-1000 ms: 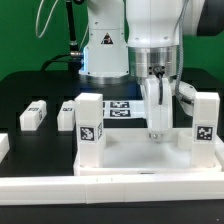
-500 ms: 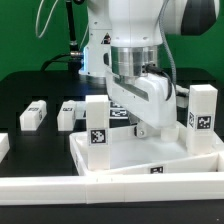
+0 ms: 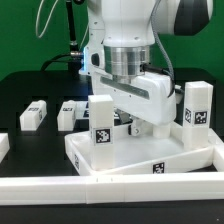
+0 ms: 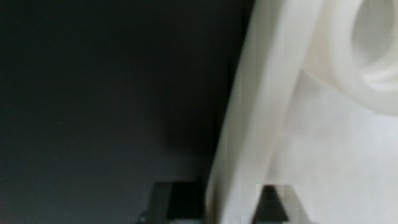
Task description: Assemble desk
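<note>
The white rimmed tabletop (image 3: 140, 153) lies upside down on the black table, turned at an angle to the front bar. Two white legs with tags stand upright in its corners, one nearer the exterior view's left (image 3: 100, 122) and one at its right (image 3: 196, 110). My gripper (image 3: 150, 127) comes down at the tabletop's far rim and is shut on it. In the wrist view the white rim (image 4: 240, 150) runs between my two dark fingertips (image 4: 178, 203), with the gripper (image 4: 228, 203) closed around it. The tabletop's far rim is partly hidden behind my hand.
Two loose white legs with tags lie on the table at the exterior view's left (image 3: 33, 115) (image 3: 68, 112), and another white piece sits at the left edge (image 3: 3, 145). The marker board (image 3: 122, 110) lies behind the tabletop. A long white border bar (image 3: 90, 186) runs along the front.
The tabletop has swung round from square to angled, its right corner going farther back. My gripper has turned with it and shifted toward the exterior view's left.
</note>
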